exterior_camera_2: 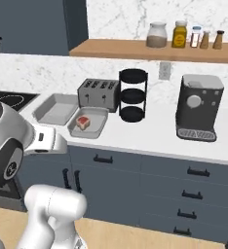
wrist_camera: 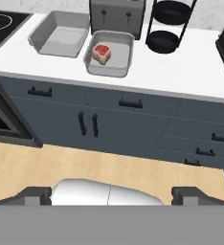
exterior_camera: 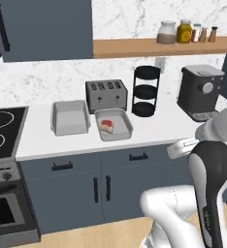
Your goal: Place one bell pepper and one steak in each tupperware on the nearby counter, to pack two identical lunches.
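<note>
Two light-grey tupperware trays sit side by side on the white counter [exterior_camera: 159, 127] in front of the toaster. The left tupperware [exterior_camera: 69, 117] [exterior_camera_2: 56, 109] [wrist_camera: 60, 34] holds nothing. In the right tupperware [exterior_camera: 121, 127] [exterior_camera_2: 96, 121] [wrist_camera: 119, 55] lies one steak [exterior_camera: 106, 126] [exterior_camera_2: 83, 122] [wrist_camera: 102, 52], brown with red on top. No bell pepper is in view. My gripper [wrist_camera: 112, 196] is open with nothing between its fingertips [wrist_camera: 35, 195]. It hangs over the wooden floor, well back from the counter's front edge and facing the trays.
Behind the trays stand a dark toaster [exterior_camera: 105, 95], a black tiered rack [exterior_camera: 146, 91] and a coffee machine [exterior_camera: 200, 92]. The stovetop [exterior_camera: 1, 131] and oven are at the left. A wooden shelf [exterior_camera: 135, 47] with jars runs above. Dark drawers [wrist_camera: 128, 103] front the counter.
</note>
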Controlling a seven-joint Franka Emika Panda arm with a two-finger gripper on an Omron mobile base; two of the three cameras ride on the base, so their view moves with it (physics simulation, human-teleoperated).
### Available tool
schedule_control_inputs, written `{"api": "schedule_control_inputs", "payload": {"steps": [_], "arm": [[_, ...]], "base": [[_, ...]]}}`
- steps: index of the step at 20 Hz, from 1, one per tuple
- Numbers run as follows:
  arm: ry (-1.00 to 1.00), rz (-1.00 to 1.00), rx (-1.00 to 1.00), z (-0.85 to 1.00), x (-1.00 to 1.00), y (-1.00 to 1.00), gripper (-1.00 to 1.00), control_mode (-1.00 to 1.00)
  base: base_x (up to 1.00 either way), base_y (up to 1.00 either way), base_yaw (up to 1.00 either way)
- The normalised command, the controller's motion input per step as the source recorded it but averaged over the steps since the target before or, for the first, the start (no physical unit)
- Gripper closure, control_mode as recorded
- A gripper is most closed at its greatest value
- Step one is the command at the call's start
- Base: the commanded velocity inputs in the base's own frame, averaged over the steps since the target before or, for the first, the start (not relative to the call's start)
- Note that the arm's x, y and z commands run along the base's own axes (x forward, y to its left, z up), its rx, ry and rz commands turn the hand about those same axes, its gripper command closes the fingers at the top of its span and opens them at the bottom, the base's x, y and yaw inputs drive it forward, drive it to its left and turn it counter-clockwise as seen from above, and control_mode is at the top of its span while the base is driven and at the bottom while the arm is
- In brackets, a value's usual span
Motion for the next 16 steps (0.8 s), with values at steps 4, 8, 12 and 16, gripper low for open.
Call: {"api": "schedule_control_inputs", "payload": {"steps": [4, 8, 12, 16], "arm": [[0.0, 0.0, 0.0, 0.0, 0.0, 0.0, -1.0, 1.0], [0.0, 0.0, 0.0, 0.0, 0.0, 0.0, -1.0, 1.0], [0.0, 0.0, 0.0, 0.0, 0.0, 0.0, -1.0, 1.0], [0.0, 0.0, 0.0, 0.0, 0.0, 0.0, -1.0, 1.0]], "base": [[-0.64, -1.0, -0.04], [-0.51, -1.0, 0.0], [-0.36, -1.0, 0.0], [-0.21, -1.0, 0.0]]}}
